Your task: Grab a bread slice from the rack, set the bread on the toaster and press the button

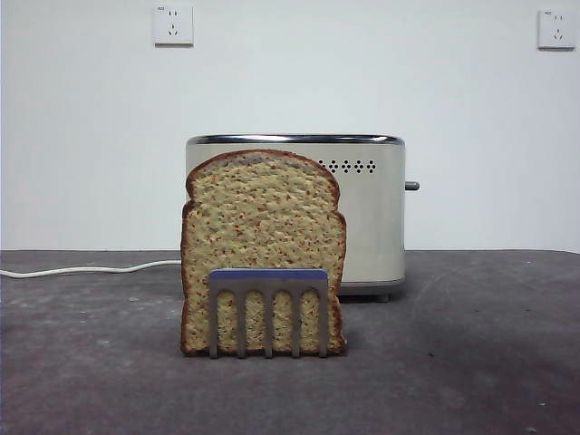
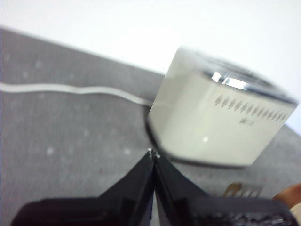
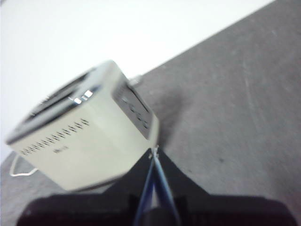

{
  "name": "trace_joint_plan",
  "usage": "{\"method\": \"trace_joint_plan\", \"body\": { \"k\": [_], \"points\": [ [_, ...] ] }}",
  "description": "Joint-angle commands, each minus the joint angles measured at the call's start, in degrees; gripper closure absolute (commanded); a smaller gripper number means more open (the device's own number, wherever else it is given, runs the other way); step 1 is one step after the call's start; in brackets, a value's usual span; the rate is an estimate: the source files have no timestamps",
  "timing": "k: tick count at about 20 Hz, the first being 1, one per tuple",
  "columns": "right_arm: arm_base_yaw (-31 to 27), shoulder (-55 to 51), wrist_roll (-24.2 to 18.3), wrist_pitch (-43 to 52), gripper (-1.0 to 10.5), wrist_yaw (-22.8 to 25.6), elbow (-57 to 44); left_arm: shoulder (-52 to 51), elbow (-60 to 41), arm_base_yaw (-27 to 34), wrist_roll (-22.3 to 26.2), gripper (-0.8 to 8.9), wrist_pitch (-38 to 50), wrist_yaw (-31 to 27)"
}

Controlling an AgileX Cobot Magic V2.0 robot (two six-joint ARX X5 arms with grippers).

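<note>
Two grippers: both show only in their own wrist views, and neither appears in the front view.
Left gripper (image 2: 153, 154): its two black jaws meet at the tips with no gap between them and nothing held; it hangs above the dark grey table (image 2: 61, 141), with the toaster (image 2: 221, 122) beyond its tips.
Right gripper (image 3: 154, 153): jaws pressed together at the tips, nothing between them; it sits over the table (image 3: 235, 108) with the toaster (image 3: 89, 141) just past its tips.
Slice of bread (image 1: 263, 245): one tan, speckled slice with a dark crust and domed top, standing upright in the rack, its lower edge down at the table; it is in front of the toaster and covers most of the toaster's face in the front view.
Rack (image 1: 268, 308): small silver prongs under a blue-purple top bar, standing before the lower part of the slice.
Toaster (image 1: 376, 217): cream box with a chrome top rim, a row of small dark holes and a small knob (image 1: 412, 186) sticking out of one side; it stands behind the rack.
Cord (image 1: 91, 269): one white cable lying along the table toward the toaster.
Wall: white, with two sockets (image 1: 173, 24) high up.
</note>
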Motion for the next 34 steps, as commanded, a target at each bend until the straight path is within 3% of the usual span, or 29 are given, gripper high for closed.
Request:
{"method": "trace_joint_plan", "body": {
  "k": [1, 6, 9, 17, 23, 29, 34],
  "points": [
    [0.1, 3.4, -0.1, 0.2, 9.6, -2.0, 3.7, 0.6, 3.5, 0.2, -0.3, 8.22, -2.1, 0.2],
    [0.1, 11.0, -3.5, -2.2, 9.6, -6.7, 11.8, 3.7, 10.1, 0.2, 0.4, 8.22, -4.9, 4.0],
    [0.1, 15.6, -7.7, -6.9, 9.6, -9.4, 17.7, 6.9, 14.8, 0.2, 3.3, 8.22, -8.3, 7.6],
    [0.1, 26.9, -24.4, -26.6, 9.6, -17.3, 36.3, 18.1, 28.8, 0.1, 16.7, 8.22, -20.6, 18.3],
    [0.1, 32.8, -34.4, -41.8, 9.6, -17.2, 49.0, 25.9, 39.7, 0.1, 27.3, 8.22, -32.0, 22.8],
    [0.2, 34.2, -37.0, -47.5, 9.6, -17.2, 52.9, 29.7, 45.7, -0.3, 34.2, 8.22, -40.5, 22.9],
    [0.2, 34.2, -37.0, -48.0, 9.6, -17.2, 52.9, 30.1, 46.4, -1.8, 35.7, 8.13, -42.3, 23.8]
  ]
}}
